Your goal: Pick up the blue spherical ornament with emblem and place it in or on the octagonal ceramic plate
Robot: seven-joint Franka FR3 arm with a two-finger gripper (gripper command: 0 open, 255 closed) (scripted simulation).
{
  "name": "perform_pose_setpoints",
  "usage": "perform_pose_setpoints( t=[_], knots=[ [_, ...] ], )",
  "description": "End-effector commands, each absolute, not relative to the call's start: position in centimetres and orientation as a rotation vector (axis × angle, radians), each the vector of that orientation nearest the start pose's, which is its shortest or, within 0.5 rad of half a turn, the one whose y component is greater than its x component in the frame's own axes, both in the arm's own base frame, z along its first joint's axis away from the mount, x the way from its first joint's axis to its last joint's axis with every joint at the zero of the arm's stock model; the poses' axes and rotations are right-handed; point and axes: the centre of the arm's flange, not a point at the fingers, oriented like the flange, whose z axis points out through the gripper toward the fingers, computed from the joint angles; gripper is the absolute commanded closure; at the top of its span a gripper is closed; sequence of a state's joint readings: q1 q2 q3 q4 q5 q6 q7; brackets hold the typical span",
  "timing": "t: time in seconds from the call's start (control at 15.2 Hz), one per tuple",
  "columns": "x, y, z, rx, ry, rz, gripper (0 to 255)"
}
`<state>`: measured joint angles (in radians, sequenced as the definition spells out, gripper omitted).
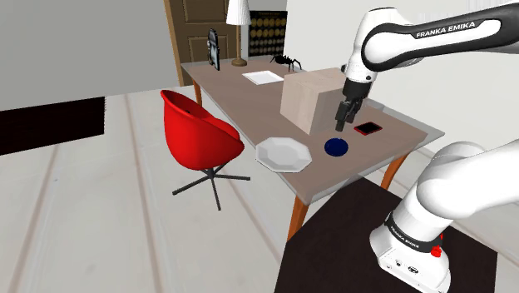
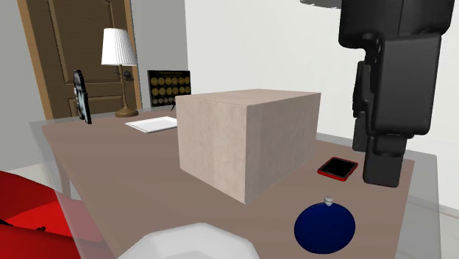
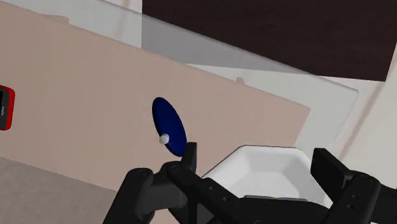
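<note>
1. While the black gripper (image 1: 344,114) hangs above the table (image 1: 241,106) w/ its two fingers apart and clasping nothing, the dark blue ornament (image 1: 337,147) lies on the tabletop at the gripper's 6 o'clock in the shoulder view, clear of it.
2. Same view: the white octagonal plate (image 1: 283,154) sits at the ornament's 9 o'clock, near it but not touching, close to the table's front edge.
3. A plain tan box (image 1: 312,100) stands at the ornament's 11 o'clock. A red phone (image 1: 368,128) lies flat at its 2 o'clock.
4. Second ext. view: the ornament (image 2: 325,226) is round w/ a small pale cap on top. The box (image 2: 246,140) is at its 10 o'clock, the phone (image 2: 337,168) at 12, and the gripper (image 2: 382,176) at 1 o'clock, off the tabletop. The plate (image 2: 198,243) shows at 9 o'clock, cut by the frame edge.
5. Wrist view: the fingers (image 3: 189,158) stand wide apart. The ornament (image 3: 168,124) lies beyond one finger, outside the gap. The plate (image 3: 267,172) shows between the fingers, untouched.
6. Bkgd, shoulder view: a red chair (image 1: 200,137) at the plate's 9 o'clock, and a lamp (image 1: 239,25), a paper sheet (image 1: 263,77) and a black spider figure (image 1: 285,60) at the table's far end.
</note>
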<state>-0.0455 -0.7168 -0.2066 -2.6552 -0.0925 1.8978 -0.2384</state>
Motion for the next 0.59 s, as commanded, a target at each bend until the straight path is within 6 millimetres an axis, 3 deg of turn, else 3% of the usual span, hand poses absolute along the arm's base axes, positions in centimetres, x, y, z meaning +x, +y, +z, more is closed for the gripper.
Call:
perform_pose_setpoints(
  t=[0.0, 0.53],
  knots=[
    [31.6, -10.3, 42.9, -3.094, -0.179, 0.054, 0],
    [32.9, -16.5, 35.3, -3.129, -0.434, 0.05, 0]
  ],
)
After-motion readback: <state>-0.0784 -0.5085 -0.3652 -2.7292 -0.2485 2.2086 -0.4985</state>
